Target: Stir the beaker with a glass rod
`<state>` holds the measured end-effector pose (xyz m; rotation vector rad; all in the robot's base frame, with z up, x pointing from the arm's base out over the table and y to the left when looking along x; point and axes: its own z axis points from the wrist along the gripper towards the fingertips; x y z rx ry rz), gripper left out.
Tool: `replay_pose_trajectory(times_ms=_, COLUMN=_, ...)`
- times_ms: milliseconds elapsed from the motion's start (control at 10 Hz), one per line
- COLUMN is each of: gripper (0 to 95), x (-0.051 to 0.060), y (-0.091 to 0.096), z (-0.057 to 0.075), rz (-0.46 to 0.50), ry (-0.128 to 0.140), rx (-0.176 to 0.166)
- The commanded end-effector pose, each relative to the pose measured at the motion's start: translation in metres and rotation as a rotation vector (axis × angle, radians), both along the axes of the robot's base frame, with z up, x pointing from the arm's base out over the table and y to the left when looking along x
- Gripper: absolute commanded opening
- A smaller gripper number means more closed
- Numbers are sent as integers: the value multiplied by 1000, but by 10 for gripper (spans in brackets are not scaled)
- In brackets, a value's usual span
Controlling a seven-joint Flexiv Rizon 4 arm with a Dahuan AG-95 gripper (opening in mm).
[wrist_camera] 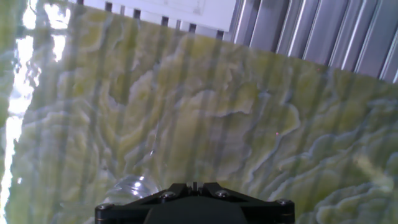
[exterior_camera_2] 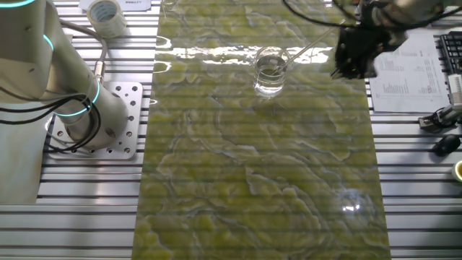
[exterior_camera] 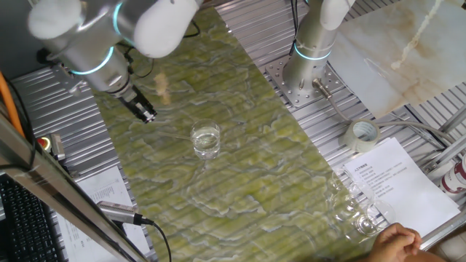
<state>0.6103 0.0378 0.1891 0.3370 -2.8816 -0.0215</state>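
Thin clear glass rod (exterior_camera_2: 307, 49) leaning in small clear glass beaker (exterior_camera_2: 270, 71); black gripper (exterior_camera_2: 354, 61) beside; jaws closed; risk: sideways pull tipping beaker, snapping rod.

Printed sheets (exterior_camera: 397, 180) carry text (too small to read); nothing else legible.

Glass rod (exterior_camera_2: 307, 49) faint; jaws visible.

One beaker (exterior_camera: 206, 140), one glass rod (exterior_camera_2: 307, 48), one gripper (exterior_camera: 144, 110), one tape roll (exterior_camera: 362, 135), two robot arms, printed sheets (exterior_camera: 397, 182), one green marbled mat (exterior_camera: 240, 145), one human hand (exterior_camera: 397, 244)
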Motion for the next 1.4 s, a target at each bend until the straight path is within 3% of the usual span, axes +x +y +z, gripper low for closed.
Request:
replay_pose_trajectory(times_ms=100, gripper=0, x=14, y=6, z=9, rz=-6, ry=12, rx=-2)
replay_pose_trajectory(times_ms=700, gripper=0, x=14, y=8, z=10, rz=-7, ry=14, rx=14)
replay_pose_trajectory(times_ms=1000, gripper=0, x=9, y=14, z=21, rz=16, ry=10, rx=37)
replay_pose_trajectory(times_ms=1100, gripper=190, x=6, y=19, z=25, rz=33, ry=6, rx=51)
replay_pose_trajectory(times_ms=1400, gripper=190, x=-1, y=32, z=37, rz=83, ry=4, rx=77)
